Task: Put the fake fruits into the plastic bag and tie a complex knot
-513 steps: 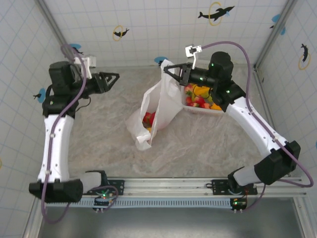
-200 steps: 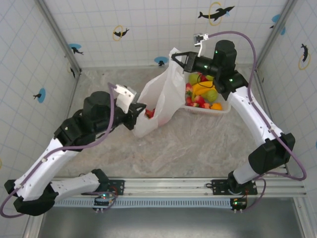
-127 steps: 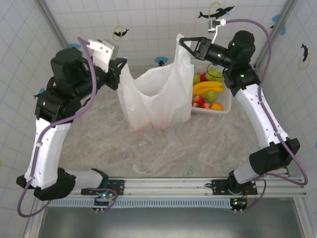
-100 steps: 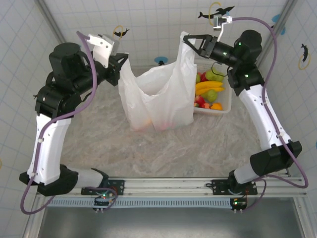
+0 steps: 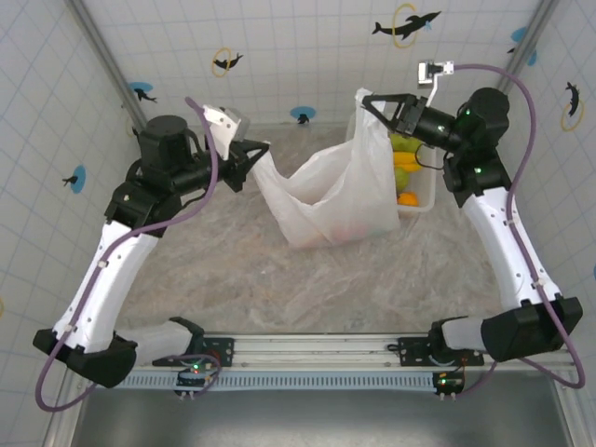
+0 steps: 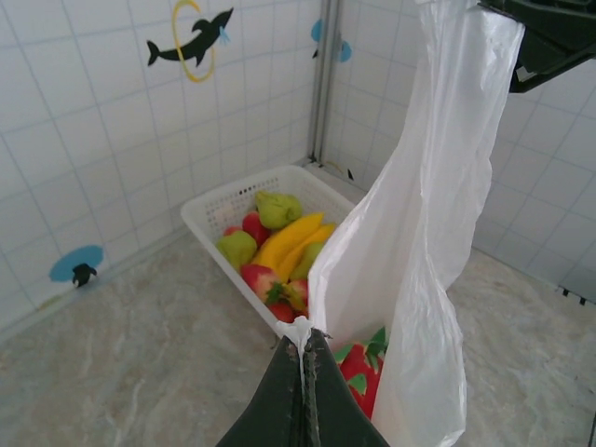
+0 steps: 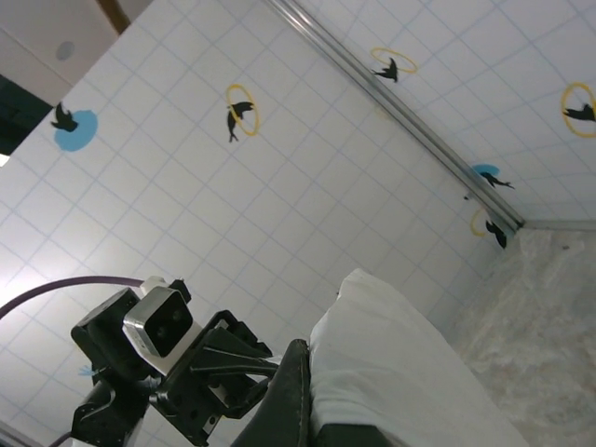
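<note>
Thin translucent white plastic bag [image 5: 335, 200] has dropped and shifted toward centre-right. Left end effector [image 5: 259, 152] and right end effector [image 5: 370, 102] each clamp a handle. Mouth held open; knot not yet begun.

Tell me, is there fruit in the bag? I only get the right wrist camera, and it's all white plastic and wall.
Observer: Yes, the left wrist view shows red strawberries down inside the plastic bag.
Operator: Is any fruit outside it?
Observer: Lots: a banana, pears and more lie in the white basket beside the bag.
Operator: Who's holding the other handle?
Observer: The left jaws, pinched shut on a thin twist of that handle.
</note>
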Controlling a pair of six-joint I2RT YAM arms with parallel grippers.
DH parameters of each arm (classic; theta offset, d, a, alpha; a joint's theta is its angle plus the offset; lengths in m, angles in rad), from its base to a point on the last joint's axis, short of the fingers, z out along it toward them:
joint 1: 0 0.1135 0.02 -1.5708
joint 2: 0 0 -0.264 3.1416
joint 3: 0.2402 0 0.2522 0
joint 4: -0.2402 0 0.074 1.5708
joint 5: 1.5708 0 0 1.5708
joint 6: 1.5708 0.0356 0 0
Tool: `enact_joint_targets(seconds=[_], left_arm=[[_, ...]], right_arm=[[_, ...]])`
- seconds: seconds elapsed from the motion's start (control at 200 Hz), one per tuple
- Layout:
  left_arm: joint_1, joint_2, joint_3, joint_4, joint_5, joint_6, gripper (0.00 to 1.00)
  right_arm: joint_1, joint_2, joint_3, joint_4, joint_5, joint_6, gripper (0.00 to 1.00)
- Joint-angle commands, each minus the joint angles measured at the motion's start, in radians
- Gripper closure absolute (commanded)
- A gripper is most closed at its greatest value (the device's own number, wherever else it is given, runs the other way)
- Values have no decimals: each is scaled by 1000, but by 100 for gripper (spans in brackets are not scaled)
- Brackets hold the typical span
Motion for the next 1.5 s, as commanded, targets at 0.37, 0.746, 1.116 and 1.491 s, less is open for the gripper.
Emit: enact_joint_targets(seconds=[0.37, 0.746, 1.116, 1.491], left_arm=[[4, 56, 0, 367, 138, -199, 100], [35, 62, 25, 306, 140, -154, 100], [34, 74, 22, 311, 146, -162, 100], [41, 94, 52, 278, 137, -155, 100]], right_arm=[[-140, -151, -2, -193, -67, -182, 29], [-155, -271, -136, -339, -76, -731, 0], [70, -60, -5, -465, 22, -892, 5], [118, -32, 66, -176, -31, -698, 68]])
